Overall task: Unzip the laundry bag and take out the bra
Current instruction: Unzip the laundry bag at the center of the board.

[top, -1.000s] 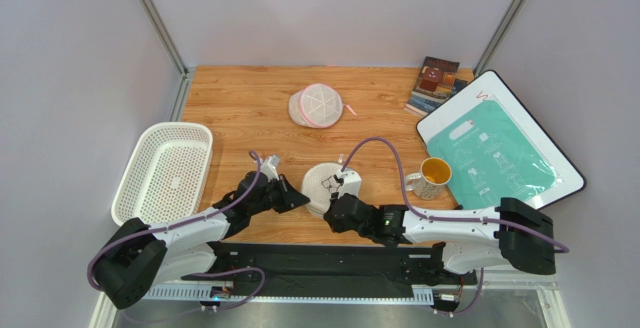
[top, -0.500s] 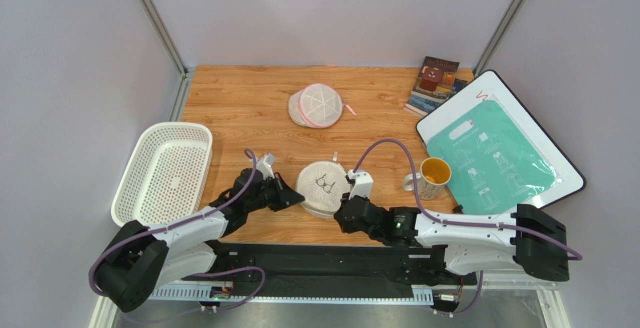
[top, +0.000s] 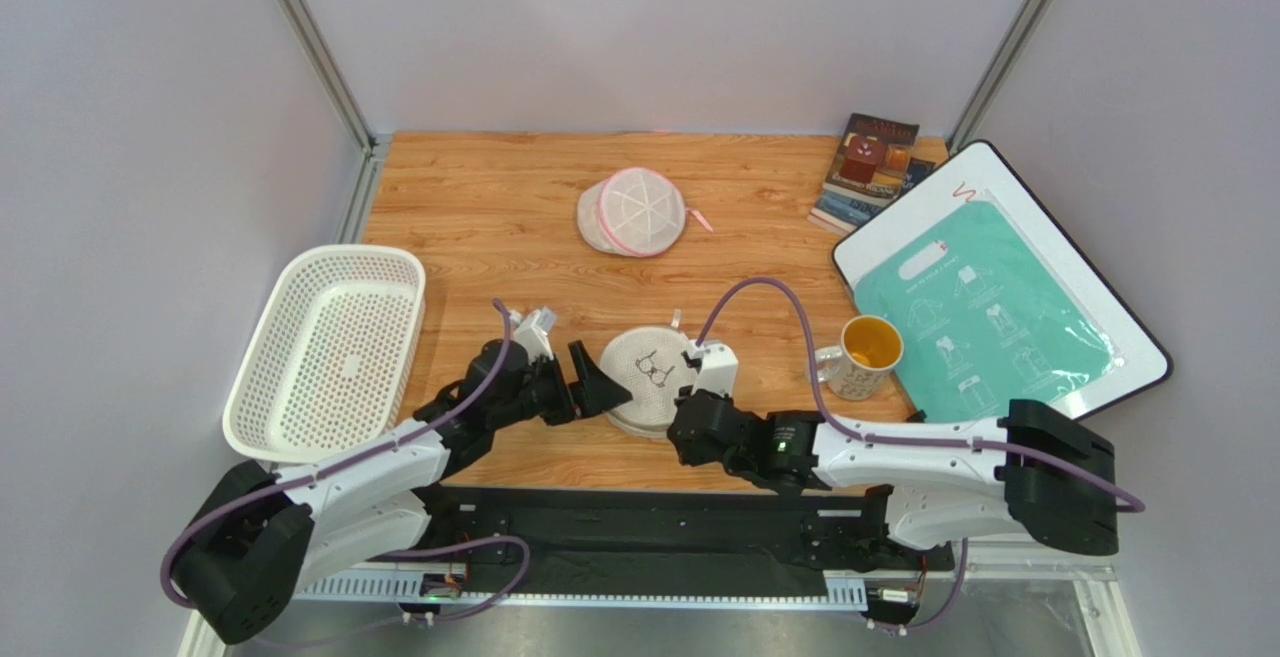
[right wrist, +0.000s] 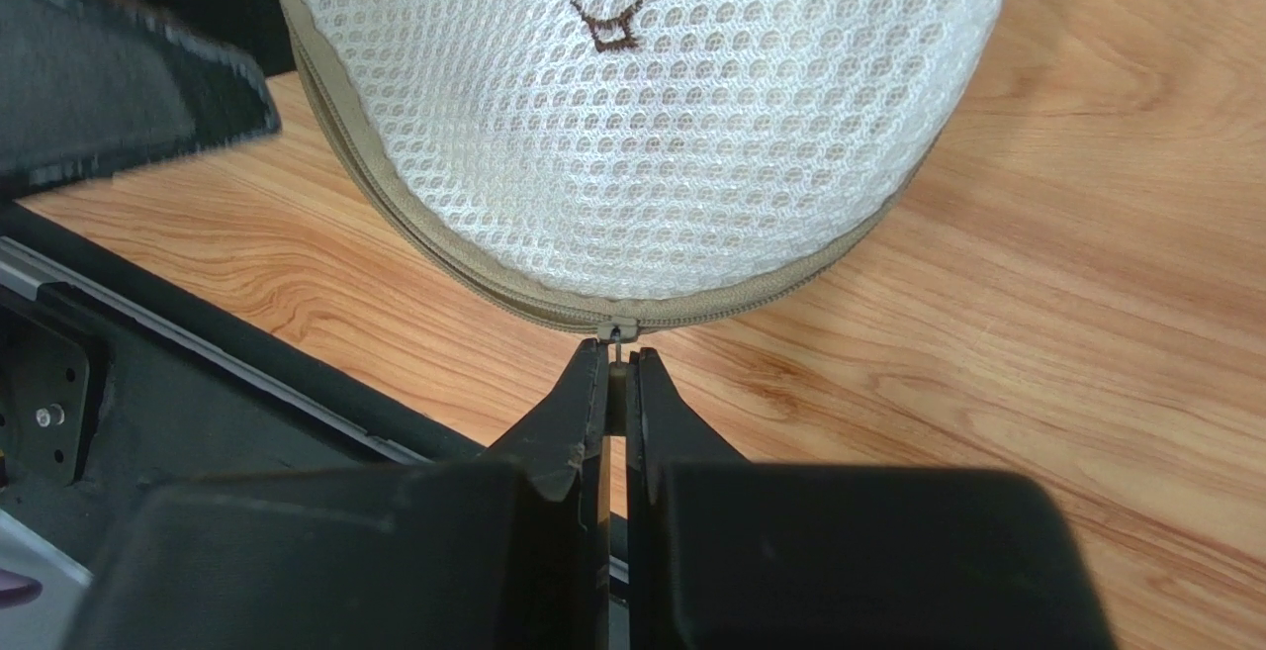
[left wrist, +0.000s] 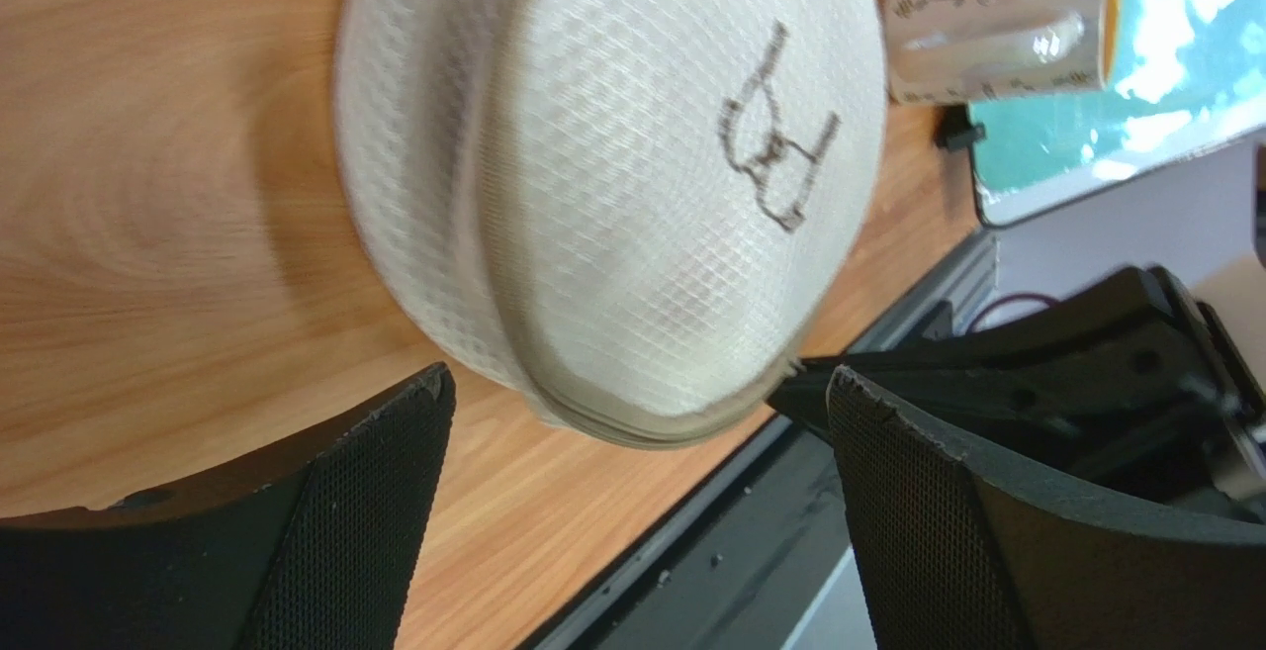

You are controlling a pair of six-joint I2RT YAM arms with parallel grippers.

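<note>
You have the laundry bag [top: 649, 369] flanked.
Your left gripper [top: 594, 384] sits jaws apart at its left edge; your right gripper [top: 688, 399] meets its near-right rim.

The laundry bag [top: 649, 377] lies on the table [top: 481, 207] near its front edge, between the left gripper [top: 598, 387], just to its left, and the right gripper [top: 679, 411], which meets the zip pull [right wrist: 617, 333] at the bag's near rim. A basket [top: 346, 252] sits at the table's left edge. Well behind the bag lies a second pouch [top: 639, 212]. A mug [top: 860, 357] stands to the bag's right, just beside a board [top: 992, 312]. Books [top: 872, 162] lie behind the board, in the back right corner.
</note>
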